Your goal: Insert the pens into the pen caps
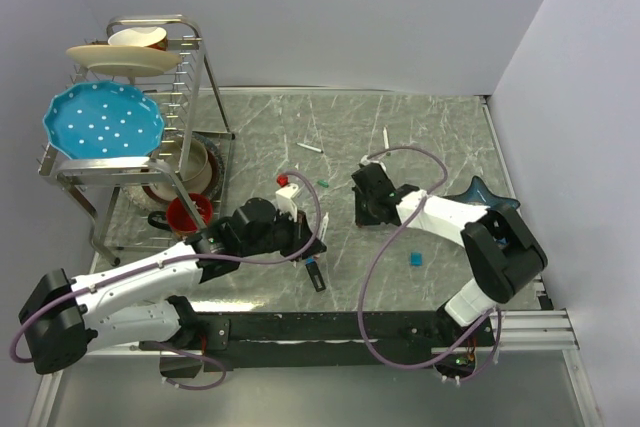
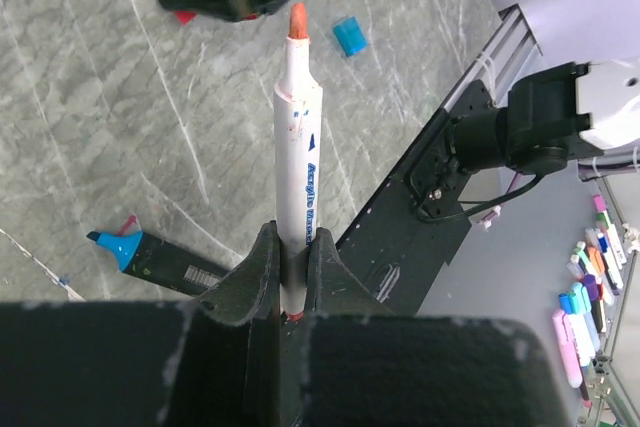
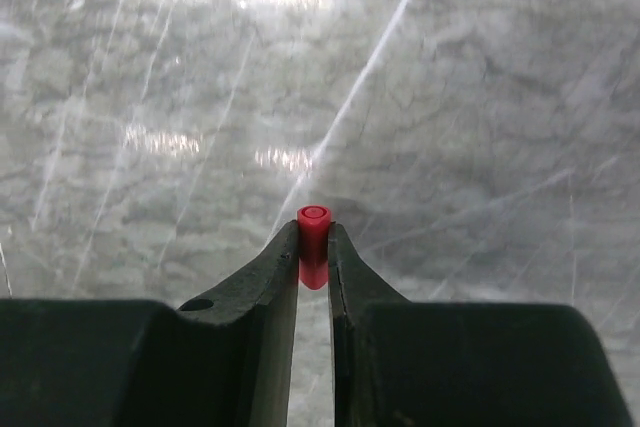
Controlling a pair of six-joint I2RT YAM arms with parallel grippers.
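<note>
Top external view: a grey marble-patterned table [image 1: 440, 127] is seen from above, with two arms reaching in from the near edge. The left gripper [image 1: 312, 242] is held near the table's middle, and the right gripper [image 1: 365, 209] is set just beyond it to the right, the two near each other but apart. A black pen [image 1: 316, 275] with blue trim is laid on the table just in front of the left gripper. A blue cap [image 1: 414, 259] is found nearer the right arm, and a green cap [image 1: 324, 183] lies behind the left gripper. Two thin white pens [image 1: 311, 147] are laid farther back, well apart from the grippers. A dish rack [image 1: 150, 167] with a blue plate [image 1: 105, 122] is placed at the far left.

Left wrist view: the left gripper [image 2: 292, 247] is clamped on a white pen [image 2: 297, 147], which is gripped at its lower barrel, its orange-red tip bare and pointed away from the camera. The black pen [image 2: 150, 259], its blue tip uncapped, is seen lying flat on the table to the left, and the blue cap [image 2: 349, 36] near the top of the view.

Right wrist view: the right gripper [image 3: 313, 247] is pinched on a red cap [image 3: 313, 219], which is held between the fingertips above the table with its round end turned toward the camera.
</note>
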